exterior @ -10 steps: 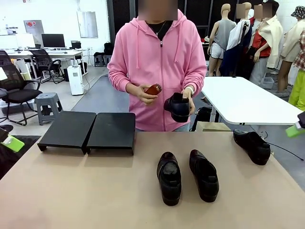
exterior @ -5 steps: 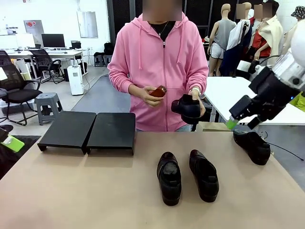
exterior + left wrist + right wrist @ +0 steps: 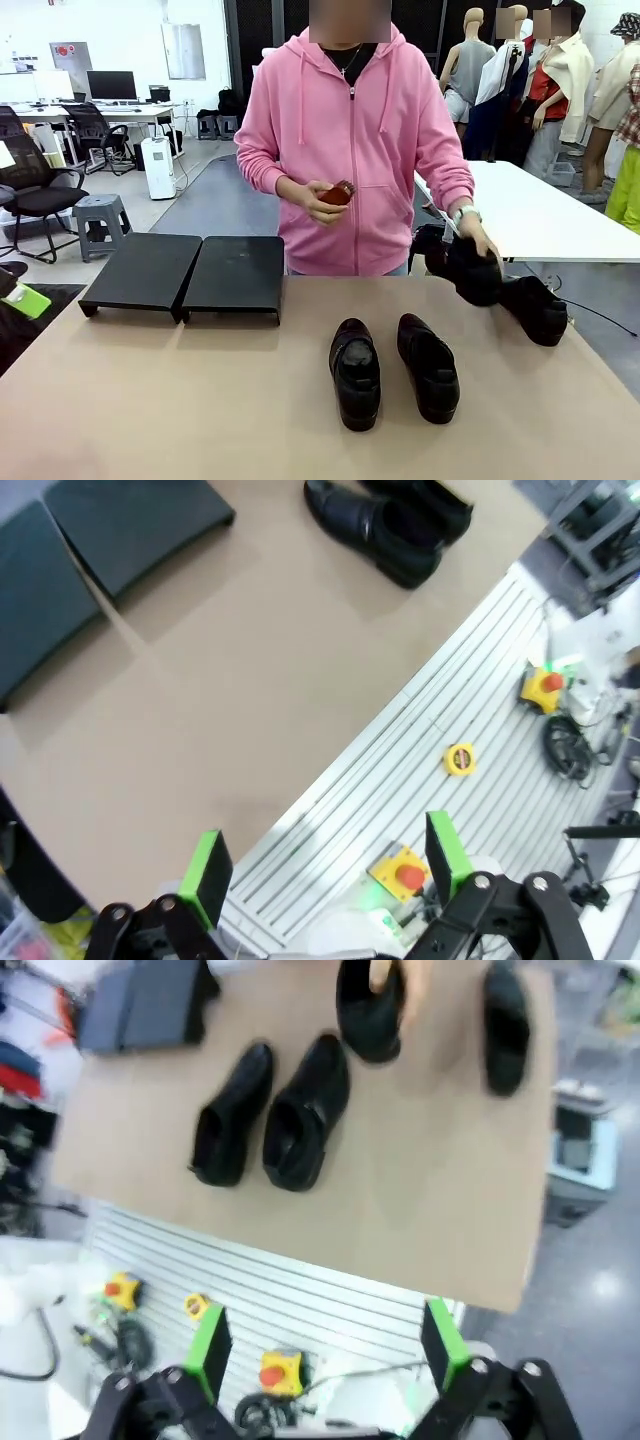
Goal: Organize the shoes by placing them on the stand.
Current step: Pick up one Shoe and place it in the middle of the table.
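Note:
Two glossy black shoes (image 3: pixel 355 372) (image 3: pixel 428 365) lie side by side mid-table, toes away from me. A third shoe (image 3: pixel 537 308) lies at the far right. The person's hand holds a fourth shoe (image 3: pixel 466 268) just left of it, low over the table. The stand (image 3: pixel 235 275), two flat black platforms, sits bare at the back left. My left gripper (image 3: pixel 325 865) is open with nothing in it, hanging over the table's near edge; the shoes (image 3: pixel 385 525) and stand (image 3: pixel 130 520) lie far ahead of it. My right gripper (image 3: pixel 325 1345) is open with nothing in it, high above the shoes (image 3: pixel 305 1110).
The person stands at the far edge and holds a small brown object (image 3: pixel 336 193) in the other hand. One green pad (image 3: pixel 25 300) of my left gripper shows at the picture's left edge. Bare tabletop (image 3: pixel 160 400) spreads in front of the stand.
The person's hand carried the shoe from chest height down and right, beside the far-right shoe. My right arm, seen at the right half a second ago, has left the front view.

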Controlling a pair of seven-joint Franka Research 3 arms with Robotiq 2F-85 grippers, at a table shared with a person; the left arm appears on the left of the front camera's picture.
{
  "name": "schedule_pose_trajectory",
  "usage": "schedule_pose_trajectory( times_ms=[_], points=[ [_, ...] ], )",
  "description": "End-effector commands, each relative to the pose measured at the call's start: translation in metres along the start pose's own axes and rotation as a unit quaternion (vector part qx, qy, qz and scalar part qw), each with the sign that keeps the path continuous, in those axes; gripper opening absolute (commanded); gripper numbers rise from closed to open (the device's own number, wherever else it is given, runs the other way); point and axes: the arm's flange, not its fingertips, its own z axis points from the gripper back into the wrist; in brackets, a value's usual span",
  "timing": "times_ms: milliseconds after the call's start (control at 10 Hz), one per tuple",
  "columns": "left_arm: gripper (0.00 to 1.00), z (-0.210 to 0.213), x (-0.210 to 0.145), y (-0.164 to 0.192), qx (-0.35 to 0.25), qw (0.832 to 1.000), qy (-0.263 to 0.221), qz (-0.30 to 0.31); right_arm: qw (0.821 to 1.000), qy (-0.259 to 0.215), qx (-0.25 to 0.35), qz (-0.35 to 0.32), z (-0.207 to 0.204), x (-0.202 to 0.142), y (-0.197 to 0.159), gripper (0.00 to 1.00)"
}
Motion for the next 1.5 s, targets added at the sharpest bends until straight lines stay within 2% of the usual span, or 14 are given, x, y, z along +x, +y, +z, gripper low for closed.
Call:
schedule_pose_trajectory(
  times_ms=[0, 300, 500, 600, 700, 800, 1000, 1200, 1300, 1400],
  points=[
    [1.00, 0.002, 0.000, 0.002, -0.010, 1.000, -0.003, -0.008, 1.000, -0.023, 0.009, -0.014, 0.002, 0.000, -0.011, 1.00],
    [1.00, 0.002, 0.000, 0.002, -0.010, 1.000, -0.003, -0.008, 1.000, -0.014, 0.001, -0.012, -0.033, 0.008, 0.007, 1.00],
    [1.00, 0.002, 0.000, 0.002, -0.010, 1.000, -0.003, -0.008, 0.999, -0.018, -0.013, 0.025, -0.044, 0.020, 0.039, 1.00],
    [1.00, 0.002, 0.000, 0.002, -0.010, 1.000, -0.003, -0.008, 0.999, -0.006, -0.015, 0.048, -0.059, 0.033, 0.063, 1.00],
    [1.00, 0.002, 0.000, 0.002, -0.010, 1.000, -0.003, -0.008, 0.996, 0.021, -0.021, 0.080, -0.092, 0.059, 0.097, 1.00],
    [1.00, 0.002, 0.000, 0.002, -0.010, 1.000, -0.003, -0.008, 0.995, 0.045, -0.035, 0.086, -0.133, 0.088, 0.123, 1.00],
    [1.00, 0.002, 0.000, 0.002, -0.010, 1.000, -0.003, -0.008, 0.996, 0.070, -0.038, 0.046, -0.224, 0.134, 0.175, 1.00],
    [1.00, 0.002, 0.000, 0.002, -0.010, 1.000, -0.003, -0.008, 0.993, 0.068, -0.087, -0.038, -0.303, 0.145, 0.218, 1.00],
    [1.00, 0.002, 0.000, 0.002, -0.010, 1.000, -0.003, -0.008, 0.988, 0.094, -0.102, -0.073, -0.334, 0.140, 0.231, 1.00],
    [1.00, 0.002, 0.000, 0.002, -0.010, 1.000, -0.003, -0.008, 0.985, 0.101, -0.112, -0.088, -0.346, 0.137, 0.235, 1.00]
  ],
)
